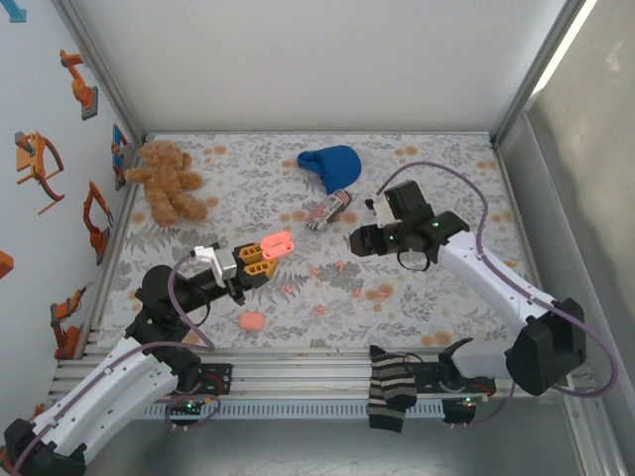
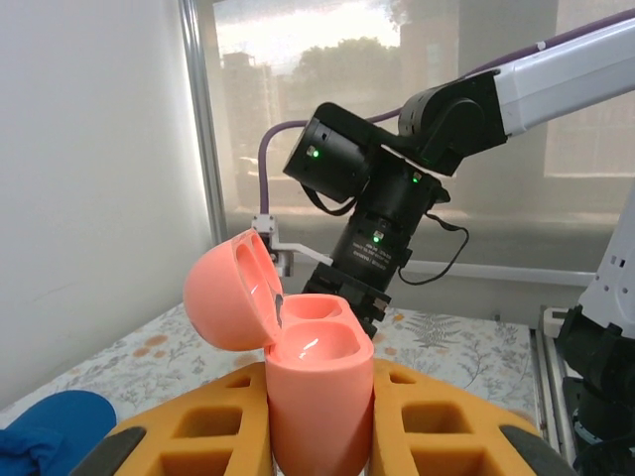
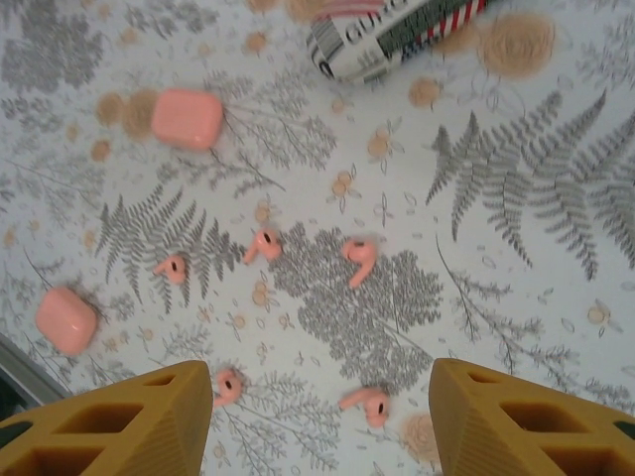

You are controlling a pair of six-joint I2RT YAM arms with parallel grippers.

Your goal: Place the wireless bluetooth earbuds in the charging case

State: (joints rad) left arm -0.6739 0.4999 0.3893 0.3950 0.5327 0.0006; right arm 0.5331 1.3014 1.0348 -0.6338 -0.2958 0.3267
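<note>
Clamped between the orange fingers point(image 2: 189, 431) of the left claw point(image 2: 317, 441) stands the coral-pink charging case point(image 2: 317, 382), upright, its lid point(image 2: 230, 297) tipped open to the left in the wrist view. That claw is closed onto the lower body of the case and holds it clear of the surface point(image 1: 437, 297). Right of the case, at about the same depth, the right claw point(image 3: 327, 421) hangs above the floral print with its fingers spread wide and nothing between them. The wireless bluetooth earbuds point(image 3: 359, 260) lie loose on the surface, right of the case and nearer the arm bases than it: five small pink pieces, scattered apart, below the right claw. Two closed pink cases point(image 3: 187, 119) rest near them, well apart from each other. Beyond the case to its right lie a patterned sock point(image 1: 327, 210) and a blue cloth point(image 1: 332, 162); beyond it to the left sits a teddy bear point(image 1: 169, 183). Nearer than the case, a striped sock point(image 1: 390, 392) hangs over the rail point(image 1: 298, 362).
</note>
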